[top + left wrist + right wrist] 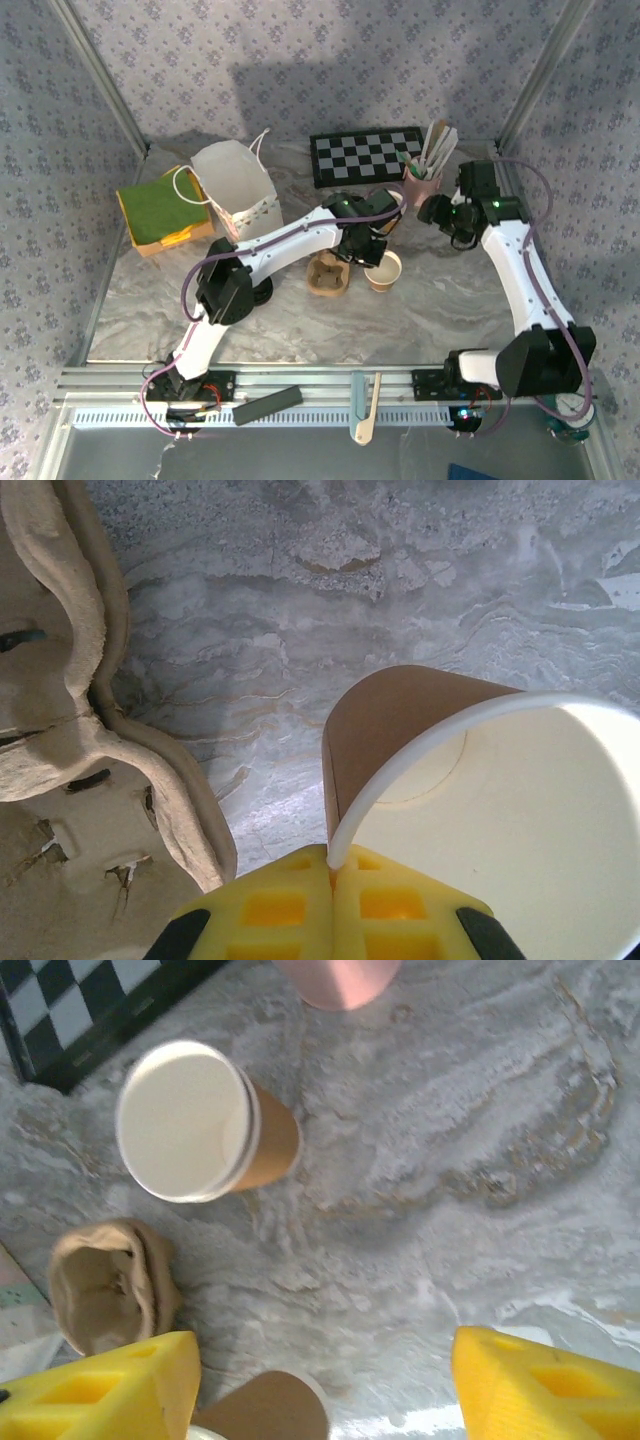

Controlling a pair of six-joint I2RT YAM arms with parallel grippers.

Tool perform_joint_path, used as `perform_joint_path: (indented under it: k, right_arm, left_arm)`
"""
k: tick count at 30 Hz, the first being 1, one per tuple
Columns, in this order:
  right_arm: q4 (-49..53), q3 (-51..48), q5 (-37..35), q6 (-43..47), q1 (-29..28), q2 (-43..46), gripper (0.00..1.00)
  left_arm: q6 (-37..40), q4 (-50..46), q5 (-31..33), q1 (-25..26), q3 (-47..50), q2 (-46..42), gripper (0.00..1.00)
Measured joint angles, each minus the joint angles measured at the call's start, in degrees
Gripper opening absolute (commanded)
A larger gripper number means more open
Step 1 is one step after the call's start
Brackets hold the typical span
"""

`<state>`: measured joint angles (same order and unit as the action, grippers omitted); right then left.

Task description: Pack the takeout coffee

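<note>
The left gripper (333, 872) has its yellow fingers pressed together on the white rim of the coffee cup (400, 735), pinching it at the edge. From above, this cup is near the middle of the table (450, 315), with its top open and white inside. The brown cup tray (327, 276) is just beside it at 9 o'clock, not touching. The right gripper (325, 1350) hangs over the table with its fingers spread wide, gripping nothing (a bit of the held cup peeks in at 6 o'clock in its own view). A second cup (190, 1120) stands at 12 o'clock from the first, near the pink cup (422, 183) of sticks. The checkerboard (365, 157) lies at the back, and the white paper bag (235, 185) is at 10 o'clock
</note>
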<state>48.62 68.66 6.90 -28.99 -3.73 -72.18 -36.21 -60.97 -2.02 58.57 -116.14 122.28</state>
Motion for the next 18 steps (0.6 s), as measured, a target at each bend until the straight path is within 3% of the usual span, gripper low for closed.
perform_joint_path:
  k: [10, 16, 18]
  right_arm:
    - [0.1, -7.7, 1.5, -1.2, 1.5, 5.7, 0.75]
    - [0.0, -8.1, 1.6, -1.6, 1.4, 5.9, 0.79]
    - [0.0, -8.1, 1.7, -1.7, 1.1, 6.2, 0.84]
  left_arm:
    - [0.7, 1.0, 0.6, 0.5, 2.9, 0.1, 0.01]
    - [1.0, 1.0, 1.3, 0.6, 3.0, 0.1, 0.17]
    - [1.3, 1.0, 1.4, 0.7, 3.0, 0.1, 0.24]
